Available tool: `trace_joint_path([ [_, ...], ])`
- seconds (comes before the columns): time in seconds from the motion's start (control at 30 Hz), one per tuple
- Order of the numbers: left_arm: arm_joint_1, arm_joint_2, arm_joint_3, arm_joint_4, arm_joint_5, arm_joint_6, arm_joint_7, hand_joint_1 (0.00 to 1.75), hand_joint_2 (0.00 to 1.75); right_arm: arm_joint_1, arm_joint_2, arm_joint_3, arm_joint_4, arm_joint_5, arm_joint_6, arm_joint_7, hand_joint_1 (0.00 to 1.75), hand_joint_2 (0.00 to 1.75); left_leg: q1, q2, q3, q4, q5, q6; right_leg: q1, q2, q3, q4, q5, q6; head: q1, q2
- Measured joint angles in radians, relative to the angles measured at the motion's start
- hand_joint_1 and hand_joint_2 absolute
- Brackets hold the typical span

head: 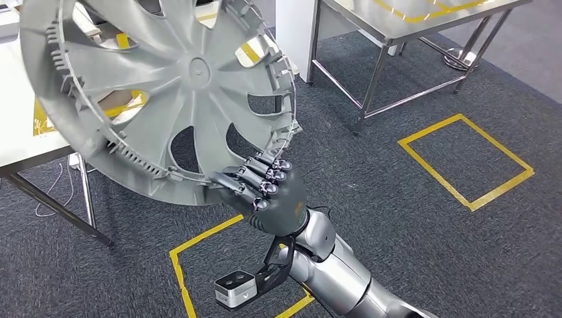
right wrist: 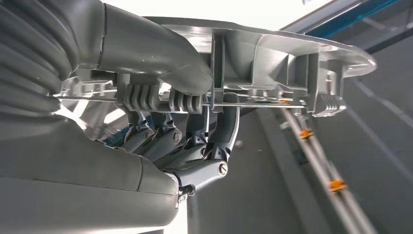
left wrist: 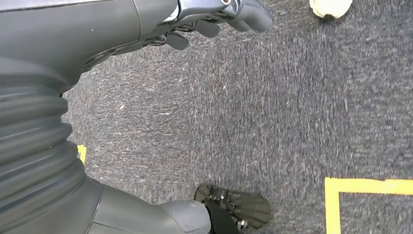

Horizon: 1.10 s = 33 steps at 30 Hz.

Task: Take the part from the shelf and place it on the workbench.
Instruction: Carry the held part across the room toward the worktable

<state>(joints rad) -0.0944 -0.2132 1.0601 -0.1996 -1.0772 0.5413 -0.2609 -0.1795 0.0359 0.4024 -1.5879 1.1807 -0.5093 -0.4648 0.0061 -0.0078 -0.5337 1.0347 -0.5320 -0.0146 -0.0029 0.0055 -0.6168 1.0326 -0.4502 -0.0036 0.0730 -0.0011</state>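
One part [head: 159, 86] in play: a big grey plastic wheel cover w/ spokes and cut-outs, held up in the air in front of the robot, tilted, inner side w/ ribs and clips facing the head cam. Looks light and fairly stiff but thin, so prob. flexes at the rim; the small clips and the wire ring along the edge look breakable. Smooth plastic, could slip or swing since it's wide and held at one point only. Best hold seems to be the rim, thumb on one face, fingers on the other, clear of the clips.

Right hand [head: 268, 192] does just that: fingers closed over the lower rim, thumb [right wrist: 160, 58] pressing the opposite face, arm raised from below, wrist bent up. Left hand [left wrist: 214, 14] hangs over the carpet [left wrist: 272, 107], fingers loosely apart, holding nothing. White table [head: 20, 126] sits behind the part, metal bench [head: 397, 26] further off.
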Motion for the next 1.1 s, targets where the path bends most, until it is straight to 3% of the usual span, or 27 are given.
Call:
trace_joint_path([
  [0.07, -0.001, 0.0, -0.001, 0.0, -0.002, 0.0, -0.004, 0.0, 1.75, -0.006, -0.003, 0.0, -0.001, -0.008, -0.008, 0.004, 1.75, 1.75, 0.0, 0.002, -0.018, 0.048, -0.026, -0.009, -0.007, -0.001, 0.016, -0.01, -0.004, -0.012, -0.002, 0.0],
  [0.17, -0.001, 0.001, -0.001, 0.0, 0.004, 0.0, -0.01, 0.0, 1.75, -0.017, -0.006, -0.001, -0.001, -0.012, -0.016, 0.005, 1.75, 1.75, 0.004, 0.003, -0.133, 0.237, -0.087, -0.019, -0.008, -0.003, 0.034, -0.012, -0.018, -0.023, -0.005, 0.0],
  [0.2, 0.0, 0.002, -0.001, 0.0, 0.008, 0.0, -0.013, 0.0, 1.75, -0.02, -0.006, 0.0, -0.001, -0.013, -0.018, 0.006, 1.75, 1.75, 0.004, 0.003, -0.164, 0.276, -0.084, -0.021, -0.008, -0.001, 0.041, -0.012, -0.024, -0.023, -0.005, 0.0],
  [0.23, 0.001, 0.003, 0.0, 0.0, 0.013, 0.0, -0.015, 0.0, 1.75, -0.023, -0.007, 0.0, -0.001, -0.013, -0.019, 0.009, 1.75, 1.75, 0.005, 0.003, -0.179, 0.279, -0.062, -0.022, -0.008, 0.0, 0.049, -0.011, -0.031, -0.023, -0.006, 0.0],
  [0.3, 0.001, 0.004, 0.0, 0.0, 0.02, 0.001, -0.018, 0.0, 1.75, -0.029, -0.008, 0.0, -0.001, -0.01, -0.024, 0.021, 1.75, 1.75, 0.005, 0.003, -0.152, 0.171, 0.033, -0.02, -0.009, 0.003, 0.071, -0.011, -0.047, -0.018, -0.006, 0.0],
  [0.37, 0.0, 0.005, 0.0, 0.0, 0.023, 0.003, -0.018, 0.0, 1.75, -0.034, -0.009, -0.001, 0.001, 0.002, -0.032, 0.033, 1.75, 1.75, 0.003, 0.003, -0.105, 0.051, 0.091, -0.012, -0.006, 0.004, 0.082, -0.008, -0.064, -0.008, -0.008, 0.0],
  [0.4, 0.0, 0.005, 0.0, 0.0, 0.024, 0.003, -0.016, 0.0, 1.75, -0.036, -0.009, -0.001, 0.002, 0.007, -0.035, 0.037, 1.75, 1.75, 0.001, 0.003, -0.092, 0.021, 0.096, -0.006, -0.004, 0.004, 0.082, -0.007, -0.069, -0.003, -0.008, 0.0],
  [0.5, 0.0, 0.005, 0.0, 0.001, 0.025, 0.006, -0.007, 0.0, 1.75, -0.038, -0.009, 0.0, 0.003, 0.014, -0.042, 0.04, 1.75, 1.75, -0.001, 0.002, -0.084, 0.006, 0.081, 0.014, -0.004, 0.004, 0.084, -0.008, -0.079, 0.014, -0.005, 0.0],
  [0.57, 0.0, 0.005, 0.001, 0.001, 0.026, 0.007, -0.002, 0.0, 1.75, -0.041, -0.009, -0.001, 0.003, 0.014, -0.046, 0.041, 1.75, 1.75, 0.003, 0.002, -0.073, 0.001, 0.075, 0.028, -0.006, 0.001, 0.069, 0.034, -0.101, 0.026, -0.003, 0.0],
  [0.6, -0.001, 0.004, 0.001, 0.001, 0.026, 0.007, 0.0, 0.0, 1.75, -0.042, -0.01, -0.001, 0.004, 0.014, -0.047, 0.041, 1.75, 1.75, 0.004, 0.002, -0.067, 0.0, 0.072, 0.033, -0.007, 0.0, 0.042, 0.086, -0.122, 0.03, -0.001, 0.0],
  [0.67, -0.003, 0.005, 0.001, 0.001, 0.026, 0.008, 0.005, 0.0, 1.75, -0.043, -0.012, -0.001, 0.008, 0.013, -0.048, 0.043, 1.75, 1.75, 0.004, 0.002, -0.059, -0.001, 0.062, 0.038, -0.008, -0.001, -0.046, 0.224, -0.165, 0.036, 0.001, 0.0],
  [0.7, -0.003, 0.005, 0.001, 0.001, 0.026, 0.008, 0.008, 0.0, 1.75, -0.042, -0.013, -0.002, 0.01, 0.012, -0.049, 0.044, 1.75, 1.75, 0.004, 0.002, -0.054, 0.0, 0.057, 0.038, -0.009, -0.001, -0.083, 0.271, -0.168, 0.038, 0.002, 0.0],
  [0.73, -0.002, 0.005, 0.001, 0.001, 0.026, 0.008, 0.011, 0.0, 1.75, -0.042, -0.013, -0.002, 0.014, 0.01, -0.049, 0.046, 1.75, 1.75, 0.004, 0.001, -0.047, 0.0, 0.051, 0.037, -0.009, -0.001, -0.104, 0.282, -0.151, 0.038, 0.002, 0.0],
  [0.77, -0.001, 0.006, 0.001, 0.001, 0.026, 0.008, 0.013, 0.0, 1.75, -0.042, -0.014, -0.003, 0.017, 0.007, -0.049, 0.047, 1.75, 1.75, 0.004, 0.001, -0.038, 0.0, 0.044, 0.035, -0.01, -0.001, -0.103, 0.251, -0.113, 0.037, 0.003, 0.0],
  [0.83, -0.001, 0.006, 0.001, 0.001, 0.026, 0.008, 0.014, 0.0, 1.75, -0.044, -0.014, -0.006, 0.023, -0.002, -0.05, 0.048, 1.75, 1.75, 0.004, -0.001, -0.019, 0.0, 0.028, 0.028, -0.01, -0.003, -0.058, 0.117, -0.02, 0.031, 0.003, 0.0],
  [0.87, -0.001, 0.006, 0.001, 0.001, 0.026, 0.008, 0.011, 0.0, 1.75, -0.046, -0.014, -0.006, 0.026, -0.007, -0.051, 0.046, 1.75, 1.75, 0.002, -0.001, -0.012, 0.001, 0.02, 0.022, -0.009, -0.003, -0.034, 0.057, 0.006, 0.027, 0.003, 0.0],
  [0.93, -0.004, 0.007, 0.001, 0.0, 0.029, 0.008, 0.003, 0.0, 1.75, -0.047, -0.015, -0.008, 0.031, -0.013, -0.053, 0.038, 1.75, 1.75, -0.001, -0.002, -0.008, 0.0, 0.012, 0.012, -0.005, -0.002, -0.013, 0.009, 0.01, 0.017, 0.001, 0.0],
  [1.03, -0.006, 0.008, 0.001, -0.001, 0.035, 0.008, -0.012, 0.0, 1.75, -0.047, -0.016, -0.009, 0.034, -0.024, -0.055, 0.031, 1.75, 1.75, -0.001, 0.002, -0.003, -0.001, 0.002, -0.005, -0.006, 0.001, -0.004, 0.0, 0.002, 0.0, 0.0, 0.0],
  [1.1, -0.008, 0.008, 0.001, -0.002, 0.037, 0.008, -0.02, 0.0, 1.75, -0.048, -0.017, -0.011, 0.037, -0.029, -0.056, 0.03, 1.75, 1.75, 0.0, 0.005, -0.033, 0.06, -0.027, -0.014, -0.01, -0.001, 0.01, -0.006, -0.004, -0.012, -0.003, 0.0],
])
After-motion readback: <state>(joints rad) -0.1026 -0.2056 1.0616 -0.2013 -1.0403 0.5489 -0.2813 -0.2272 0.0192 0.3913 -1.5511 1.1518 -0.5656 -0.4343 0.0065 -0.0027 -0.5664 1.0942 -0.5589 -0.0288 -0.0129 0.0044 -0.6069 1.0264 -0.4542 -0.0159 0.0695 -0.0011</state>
